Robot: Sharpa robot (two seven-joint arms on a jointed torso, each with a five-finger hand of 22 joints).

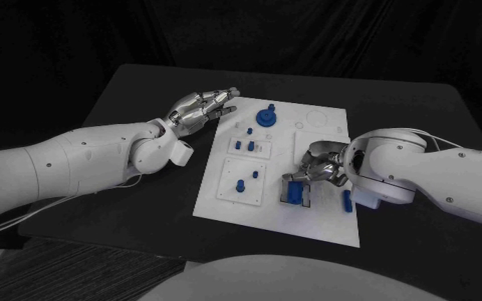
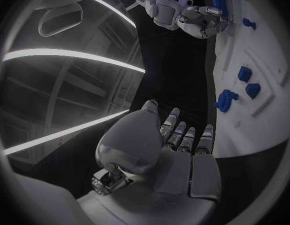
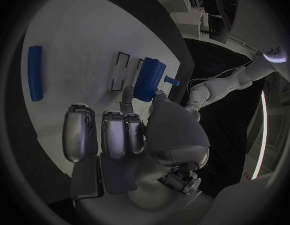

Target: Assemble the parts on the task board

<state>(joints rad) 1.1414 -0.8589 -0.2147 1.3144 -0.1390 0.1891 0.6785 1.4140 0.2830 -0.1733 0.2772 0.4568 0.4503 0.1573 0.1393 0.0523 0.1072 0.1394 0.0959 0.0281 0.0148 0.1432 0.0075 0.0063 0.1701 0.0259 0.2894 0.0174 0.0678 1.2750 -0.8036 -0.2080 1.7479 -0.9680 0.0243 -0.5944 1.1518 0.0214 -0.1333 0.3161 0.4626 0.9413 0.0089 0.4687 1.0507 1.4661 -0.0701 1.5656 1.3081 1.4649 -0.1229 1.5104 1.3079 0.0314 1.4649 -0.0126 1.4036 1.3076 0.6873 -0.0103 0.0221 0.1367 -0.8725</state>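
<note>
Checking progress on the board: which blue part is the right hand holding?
The blue cylinder near the board's front edge, between the right hand's fingers; the other blue parts sit untouched.

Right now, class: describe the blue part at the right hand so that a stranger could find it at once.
Start at the white task board in the middle of the black table. Go to its near right side, where the right hand reaches in. The part is the blue block at its fingers, chunkier than the slim blue bar lying beside it.
</note>
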